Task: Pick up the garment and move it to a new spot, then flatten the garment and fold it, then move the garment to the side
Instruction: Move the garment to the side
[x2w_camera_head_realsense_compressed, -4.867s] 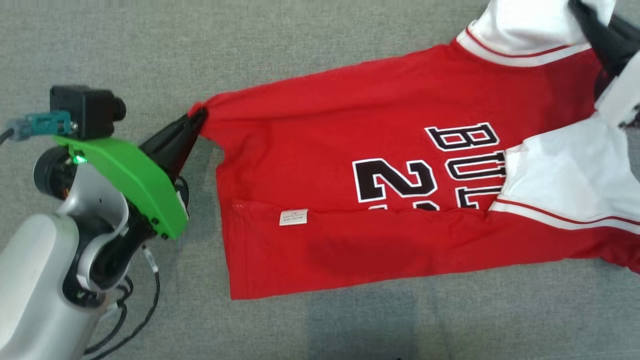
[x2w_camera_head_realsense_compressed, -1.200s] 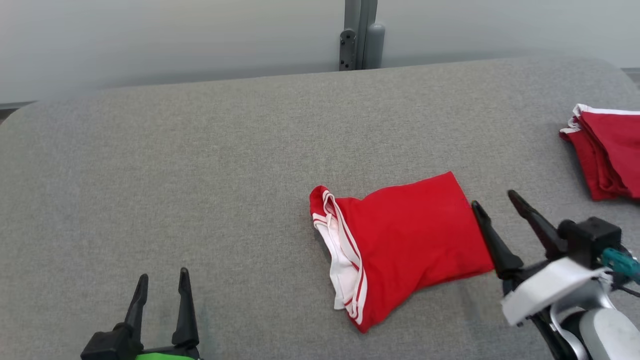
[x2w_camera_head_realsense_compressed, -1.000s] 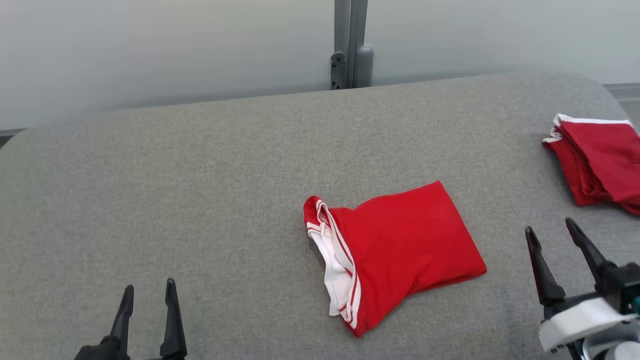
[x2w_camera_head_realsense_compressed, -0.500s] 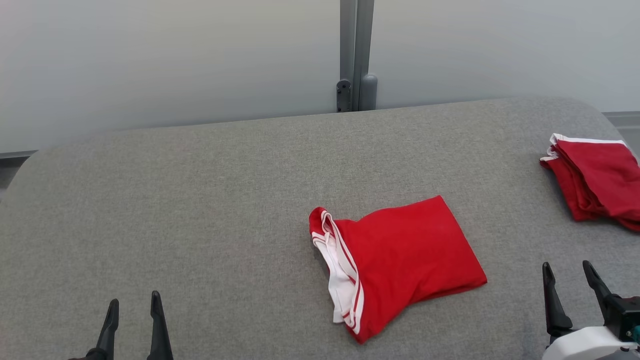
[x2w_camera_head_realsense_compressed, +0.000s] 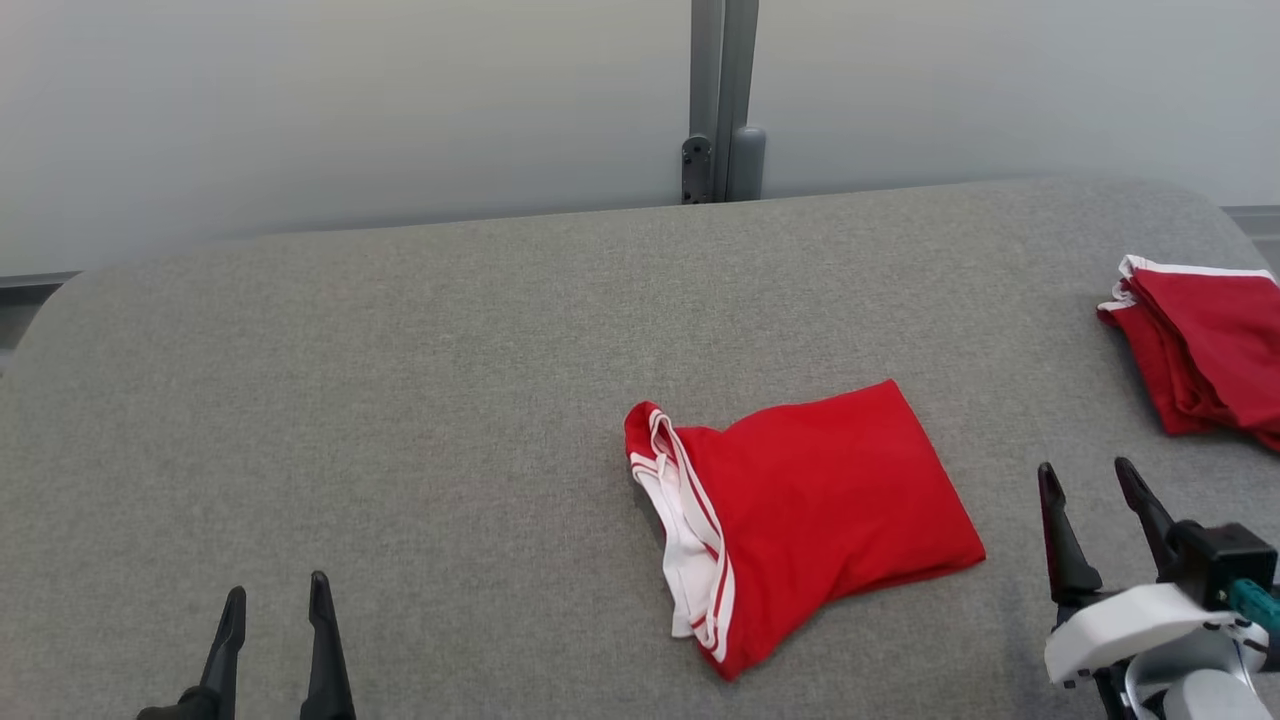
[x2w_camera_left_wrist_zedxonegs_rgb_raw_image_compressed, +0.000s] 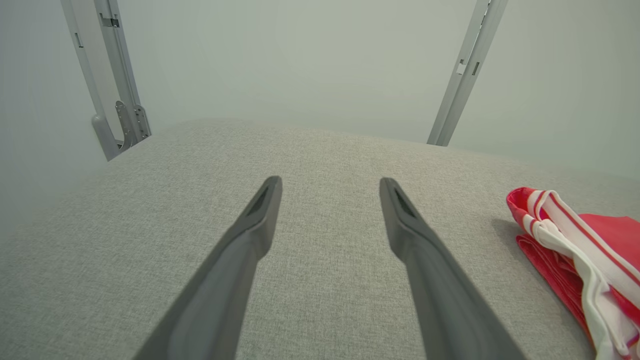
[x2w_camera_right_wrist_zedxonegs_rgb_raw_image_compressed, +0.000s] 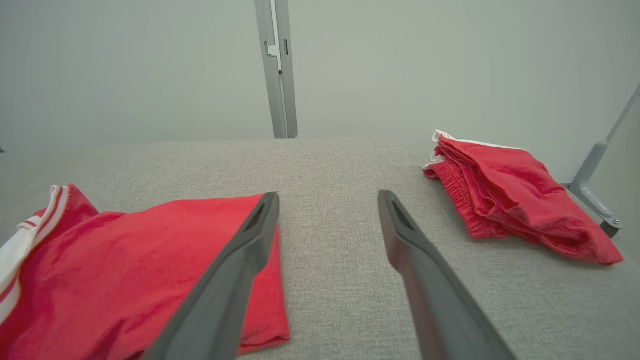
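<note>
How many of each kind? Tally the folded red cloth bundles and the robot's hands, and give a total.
Folded red bundles: 2, the white-trimmed garment at the centre and the second bundle at the far right.
Hands: 2, the left hand and the right hand, both open.
Total: 4

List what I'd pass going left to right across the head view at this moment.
left gripper, open, at the bottom edge → folded red garment with white trim, mid-table → right gripper, open, clear of the cloth → second red garment pile at the right edge
</note>
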